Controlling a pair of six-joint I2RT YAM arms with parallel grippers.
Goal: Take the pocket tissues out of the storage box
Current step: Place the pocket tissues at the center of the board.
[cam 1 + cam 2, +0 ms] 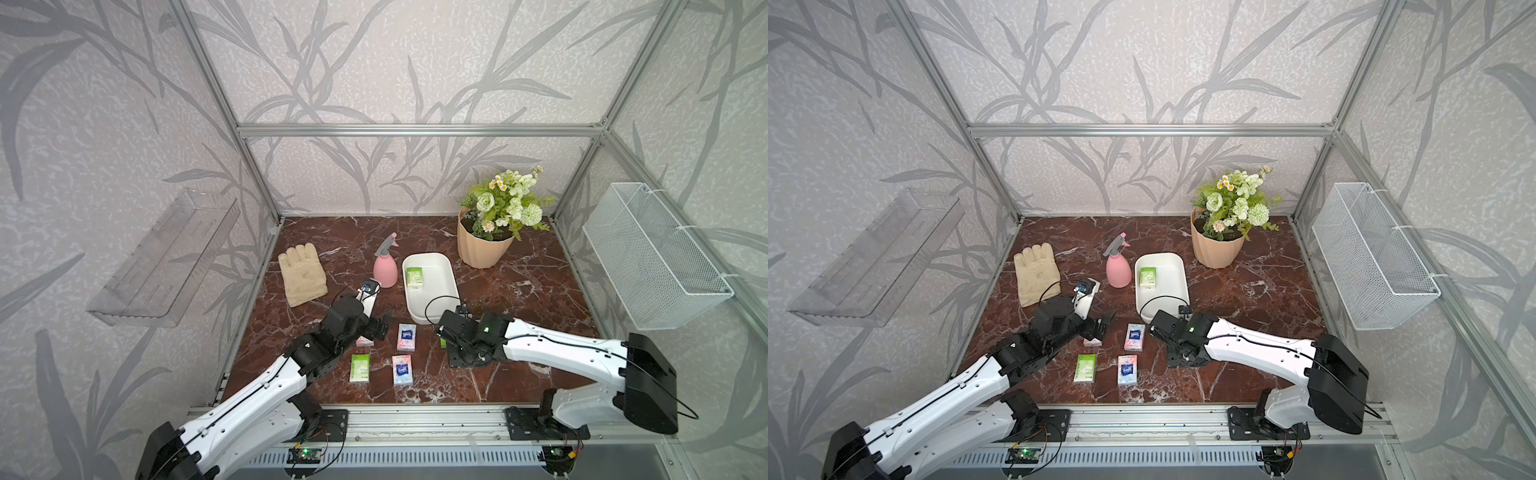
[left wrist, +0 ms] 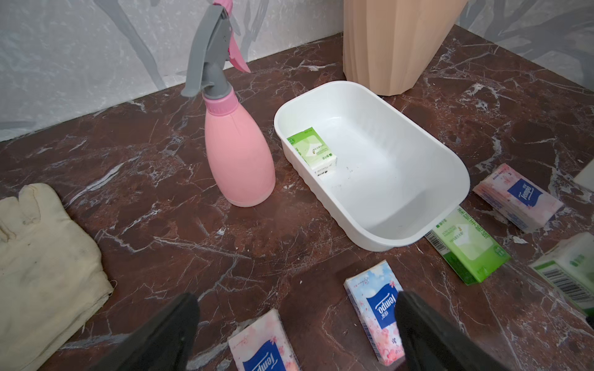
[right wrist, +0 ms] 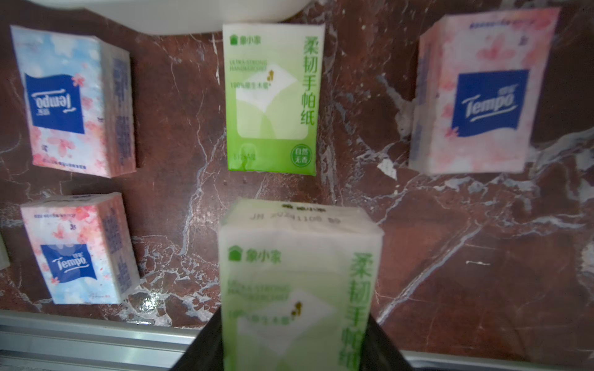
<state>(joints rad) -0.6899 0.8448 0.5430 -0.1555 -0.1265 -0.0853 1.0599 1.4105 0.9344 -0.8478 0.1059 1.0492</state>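
The white storage box [image 1: 436,291] stands mid-table with one green packet of pocket tissues [image 1: 414,277] at its far left end, also seen in the left wrist view [image 2: 313,154]. Several more packets lie on the marble in front of the box, among them a pink one [image 1: 406,336], a pink-blue one [image 1: 402,369] and a green one [image 1: 360,368]. My left gripper [image 1: 382,326] hovers open over a pink packet [image 2: 263,347]. My right gripper [image 3: 295,337] points down just in front of the box, shut on a green packet [image 3: 299,282].
A pink spray bottle [image 1: 385,270] stands close to the box's left side. A cream glove [image 1: 302,274] lies further left. A flower pot [image 1: 484,245] stands behind the box on the right. A wire basket [image 1: 652,257] and a clear shelf [image 1: 162,257] hang on the side walls.
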